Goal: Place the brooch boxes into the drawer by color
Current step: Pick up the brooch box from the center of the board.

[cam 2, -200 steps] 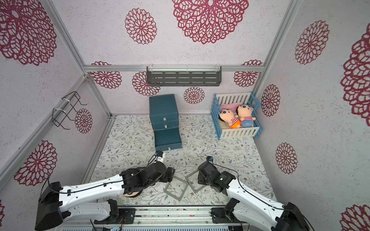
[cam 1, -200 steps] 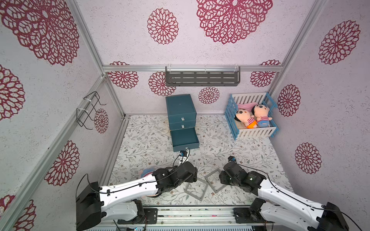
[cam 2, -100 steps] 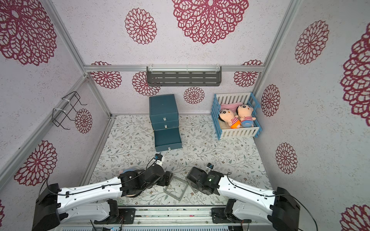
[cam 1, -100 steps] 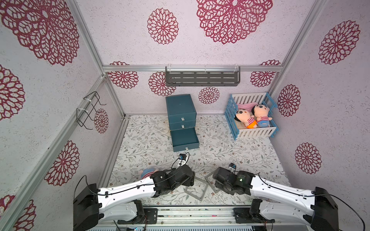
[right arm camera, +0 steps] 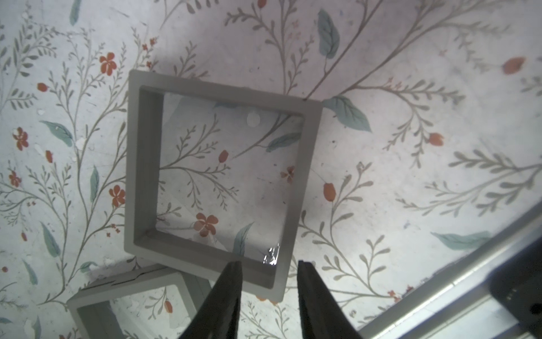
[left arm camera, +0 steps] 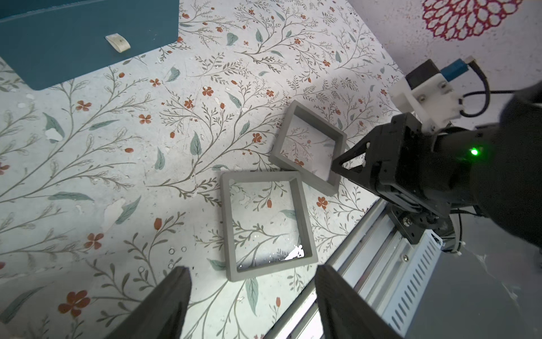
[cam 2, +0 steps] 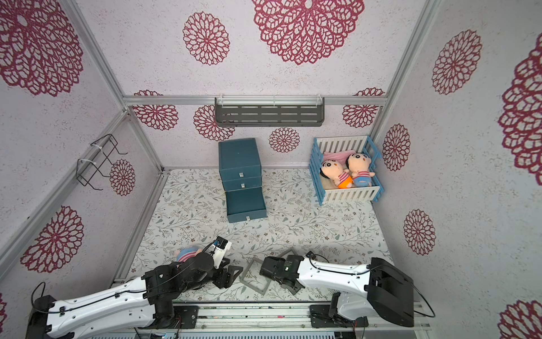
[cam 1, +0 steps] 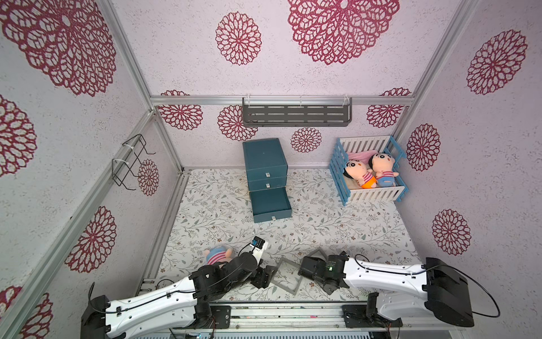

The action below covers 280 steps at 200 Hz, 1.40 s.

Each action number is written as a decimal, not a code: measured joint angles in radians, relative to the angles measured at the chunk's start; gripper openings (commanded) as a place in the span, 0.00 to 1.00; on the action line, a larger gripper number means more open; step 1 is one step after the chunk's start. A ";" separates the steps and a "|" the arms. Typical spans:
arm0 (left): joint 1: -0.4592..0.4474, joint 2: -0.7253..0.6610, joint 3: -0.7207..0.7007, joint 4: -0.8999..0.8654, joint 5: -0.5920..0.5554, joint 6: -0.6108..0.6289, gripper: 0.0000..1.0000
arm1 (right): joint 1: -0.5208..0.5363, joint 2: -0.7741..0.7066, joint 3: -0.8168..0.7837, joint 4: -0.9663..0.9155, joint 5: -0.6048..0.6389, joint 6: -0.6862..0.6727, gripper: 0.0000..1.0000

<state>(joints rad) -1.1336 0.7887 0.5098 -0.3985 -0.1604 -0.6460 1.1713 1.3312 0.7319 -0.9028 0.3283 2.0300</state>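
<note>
Left arm (cam 1: 228, 273) between striped doll (cam 1: 217, 254) and brooch boxes (left arm camera: 226, 229).

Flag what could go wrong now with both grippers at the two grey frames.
The right gripper straddles the rim of the rear grey frame, which touches the front grey frame: lifting may drag that one. The open left gripper faces the front grey frame close by, so the arms could collide.

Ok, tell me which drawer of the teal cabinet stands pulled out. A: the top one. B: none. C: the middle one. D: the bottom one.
D: in both top views the bottom drawer juts out from the teal cabinet, while the two above sit flush.
</note>
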 measured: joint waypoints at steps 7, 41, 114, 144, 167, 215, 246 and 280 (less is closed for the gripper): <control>0.000 -0.004 0.000 -0.003 0.005 0.008 0.74 | 0.000 0.006 0.001 -0.001 0.000 0.008 0.38; 0.000 0.022 0.002 0.003 0.039 0.037 0.73 | 0.002 0.008 0.000 -0.005 0.006 0.033 0.38; 0.000 0.036 -0.002 0.058 0.092 0.070 0.72 | 0.003 0.008 -0.052 0.008 0.050 0.043 0.33; 0.000 0.036 -0.005 0.076 0.119 0.071 0.72 | -0.003 0.006 -0.057 0.026 0.058 0.043 0.30; -0.001 0.033 -0.024 0.096 0.126 0.066 0.72 | -0.009 -0.004 -0.064 0.042 0.069 0.045 0.29; -0.001 0.027 -0.056 0.127 0.127 0.042 0.72 | -0.011 -0.006 -0.070 0.052 0.069 0.050 0.29; -0.001 0.027 -0.056 0.141 0.127 0.033 0.72 | -0.012 -0.006 -0.071 0.053 0.068 0.050 0.29; -0.001 0.027 -0.056 0.157 0.127 0.028 0.72 | -0.016 -0.006 -0.081 0.057 0.068 0.051 0.28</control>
<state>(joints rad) -1.1343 0.8158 0.4534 -0.2413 -0.0338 -0.6182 1.1557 1.3251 0.6506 -0.8459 0.3962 2.0808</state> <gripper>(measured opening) 0.721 0.281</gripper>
